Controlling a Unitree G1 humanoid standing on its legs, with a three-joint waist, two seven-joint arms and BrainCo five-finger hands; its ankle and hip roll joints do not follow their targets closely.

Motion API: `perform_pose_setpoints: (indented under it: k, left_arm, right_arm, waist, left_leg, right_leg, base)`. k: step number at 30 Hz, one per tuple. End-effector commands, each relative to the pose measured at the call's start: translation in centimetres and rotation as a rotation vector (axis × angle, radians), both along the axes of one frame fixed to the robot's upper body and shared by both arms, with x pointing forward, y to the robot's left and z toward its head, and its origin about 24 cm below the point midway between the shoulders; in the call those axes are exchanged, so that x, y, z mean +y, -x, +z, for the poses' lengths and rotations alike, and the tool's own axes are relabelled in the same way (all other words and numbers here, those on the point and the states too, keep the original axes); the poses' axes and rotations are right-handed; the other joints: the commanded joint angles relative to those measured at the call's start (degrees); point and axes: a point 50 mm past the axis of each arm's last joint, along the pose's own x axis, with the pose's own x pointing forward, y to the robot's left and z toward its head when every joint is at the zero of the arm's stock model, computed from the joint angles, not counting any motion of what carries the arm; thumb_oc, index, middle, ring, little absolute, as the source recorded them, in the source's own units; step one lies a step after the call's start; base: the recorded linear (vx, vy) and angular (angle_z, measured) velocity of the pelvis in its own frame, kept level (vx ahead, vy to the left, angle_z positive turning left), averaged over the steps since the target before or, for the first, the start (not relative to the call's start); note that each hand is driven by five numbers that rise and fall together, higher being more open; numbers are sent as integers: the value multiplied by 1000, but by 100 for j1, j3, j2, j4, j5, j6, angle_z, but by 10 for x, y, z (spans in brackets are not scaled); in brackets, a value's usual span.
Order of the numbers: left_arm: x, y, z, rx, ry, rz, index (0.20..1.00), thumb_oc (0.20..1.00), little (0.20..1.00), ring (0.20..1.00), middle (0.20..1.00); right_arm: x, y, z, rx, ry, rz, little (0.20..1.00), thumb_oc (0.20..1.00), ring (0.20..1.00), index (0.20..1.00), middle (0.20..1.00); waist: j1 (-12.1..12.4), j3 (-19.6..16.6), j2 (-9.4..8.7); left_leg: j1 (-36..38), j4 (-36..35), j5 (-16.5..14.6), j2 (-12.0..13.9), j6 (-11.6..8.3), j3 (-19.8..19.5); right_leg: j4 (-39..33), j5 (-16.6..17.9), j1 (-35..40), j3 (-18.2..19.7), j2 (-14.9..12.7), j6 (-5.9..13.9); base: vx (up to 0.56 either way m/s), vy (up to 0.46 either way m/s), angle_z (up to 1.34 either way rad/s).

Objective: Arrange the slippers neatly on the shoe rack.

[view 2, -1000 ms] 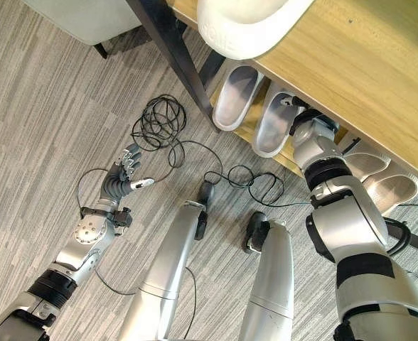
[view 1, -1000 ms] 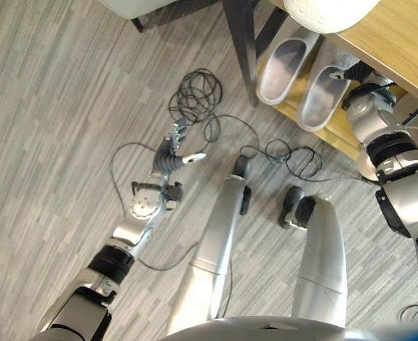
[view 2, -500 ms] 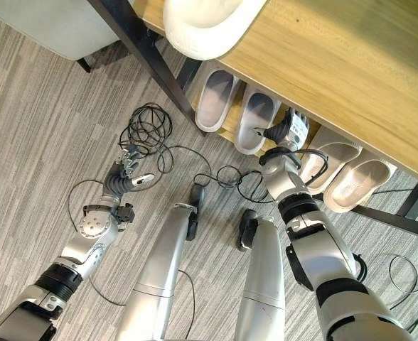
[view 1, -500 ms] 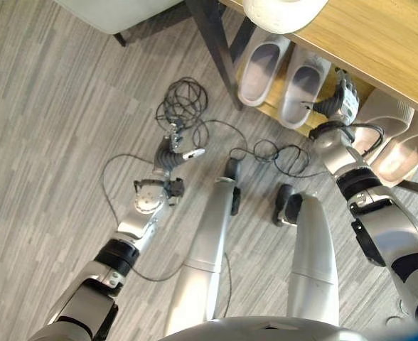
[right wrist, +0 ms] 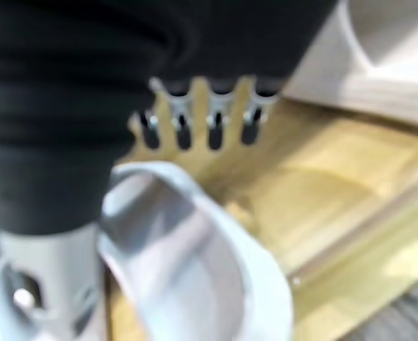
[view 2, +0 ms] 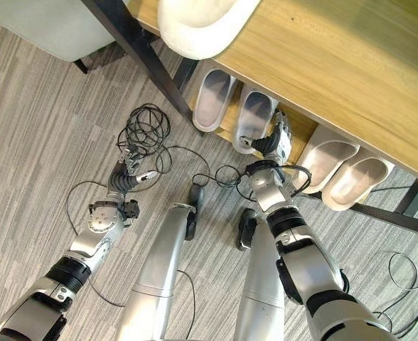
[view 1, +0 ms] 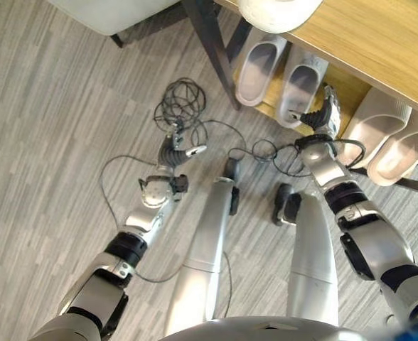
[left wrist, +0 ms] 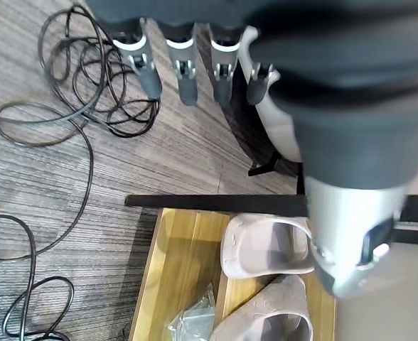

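Before me stands the shoe rack, a wooden top on dark legs with a lower wooden shelf beneath it. A white rounded object sits on the top at its left end, partly overhanging the edge. On the lower shelf lie four slippers in a row, toes pointing in under the top. The two grey slippers and sit side by side at the left end, just past the dark leg. The two beige slippers and lie side by side further right, well apart from the grey pair.

My right hand is raised at the front edge of the shelf, between the two pairs and just beside the second grey slipper. Its fingers are straight and spread, closed on nothing. In my right wrist view the fingers point over the wooden shelf, with the grey slipper's heel close under the palm.

My left hand hangs low over the grey floor, well apart from the rack, near a coil of black cable. Its fingers are loosely extended, the thumb apart, and it holds nothing.
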Motion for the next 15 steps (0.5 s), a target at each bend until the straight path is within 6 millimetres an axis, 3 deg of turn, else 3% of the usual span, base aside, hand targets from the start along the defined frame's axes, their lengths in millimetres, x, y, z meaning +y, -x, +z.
perform_pose_setpoints:
  k: [1, 5, 15]
  left_arm:
    - [0, -1, 0, -20, -5, 41, 1000, 1000, 1000, 1000, 1000]
    - [-4, -4, 1, -26, -7, 48, 1000, 1000, 1000, 1000, 1000]
    - [-5, -10, 4, -30, -11, 65, 1000, 1000, 1000, 1000, 1000]
  right_arm:
    - [12, 6, 8, -99, -73, 51, 1000, 1000, 1000, 1000, 1000]
    - [23, 8, -3, -69, -101, 89, 1000, 1000, 1000, 1000, 1000]
    - [32, 2, 4, -67, -128, 131, 1000, 1000, 1000, 1000, 1000]
  waist:
    - [-22, -74, 84]
    - [-35, -80, 93]
    - [-14, -48, 103]
  left_leg:
    - [28, -660, -111, 251, -72, -328]
    - [-7, -659, -98, 255, -71, -336]
    - [-83, -642, -63, 281, -78, -348]
  right_leg:
    - [-715, 255, 101, 289, 71, 5]
    - [-700, 254, 60, 288, 90, 0]
    - [-678, 297, 10, 293, 81, 19]
  base:
    - [0, 0, 0]
    - [0, 0, 0]
    - [-1, 1, -1]
